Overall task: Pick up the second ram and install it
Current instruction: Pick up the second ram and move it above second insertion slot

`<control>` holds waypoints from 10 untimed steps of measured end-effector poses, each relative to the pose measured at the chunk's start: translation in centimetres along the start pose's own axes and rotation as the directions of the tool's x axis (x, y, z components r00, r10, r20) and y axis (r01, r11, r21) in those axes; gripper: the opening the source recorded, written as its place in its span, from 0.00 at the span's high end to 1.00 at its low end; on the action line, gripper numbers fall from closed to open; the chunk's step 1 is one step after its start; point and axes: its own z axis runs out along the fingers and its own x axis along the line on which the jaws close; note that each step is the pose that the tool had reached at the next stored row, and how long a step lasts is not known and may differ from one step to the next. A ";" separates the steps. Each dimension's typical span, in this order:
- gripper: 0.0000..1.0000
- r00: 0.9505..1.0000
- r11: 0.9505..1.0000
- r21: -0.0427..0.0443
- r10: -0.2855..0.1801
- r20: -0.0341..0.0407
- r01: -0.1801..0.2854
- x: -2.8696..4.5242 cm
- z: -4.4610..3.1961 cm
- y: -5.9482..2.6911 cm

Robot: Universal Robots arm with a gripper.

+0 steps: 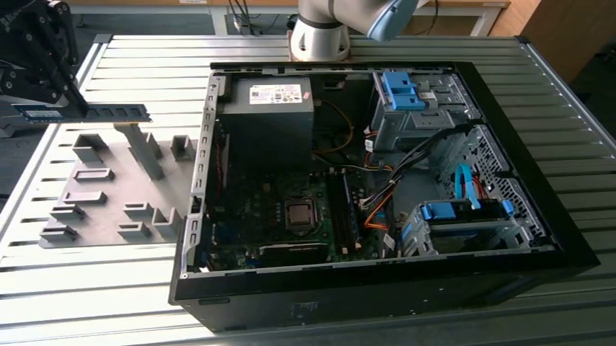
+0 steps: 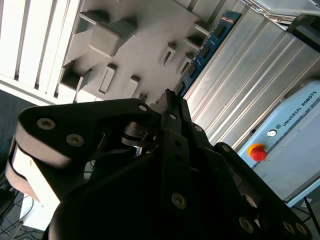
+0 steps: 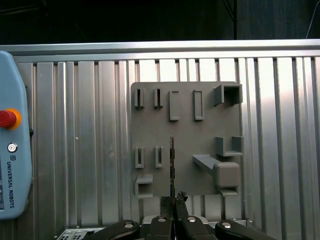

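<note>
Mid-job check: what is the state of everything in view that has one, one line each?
gripper: shut on the second ram.
second ram: held in the air over the grey fixture plate, outside the case.
grey fixture plate: flat on the table.
computer case: on its side, open, side panel off.
memory slots: cannot tell whether any is filled.

A robotics lab or workshop: a ribbed aluminium table carries an opened computer case and a grey fixture plate, a robot arm's base stands at one edge, a control pendant with a red stop button nearby
</note>
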 end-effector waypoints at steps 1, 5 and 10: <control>0.86 1.000 1.000 0.000 0.000 0.000 0.000 0.00 0.00 -0.01; 0.86 1.000 1.000 0.000 0.000 0.000 0.000 -0.01 -0.01 -0.18; 0.86 1.000 1.000 0.000 0.000 0.000 0.000 -0.04 -0.02 -0.75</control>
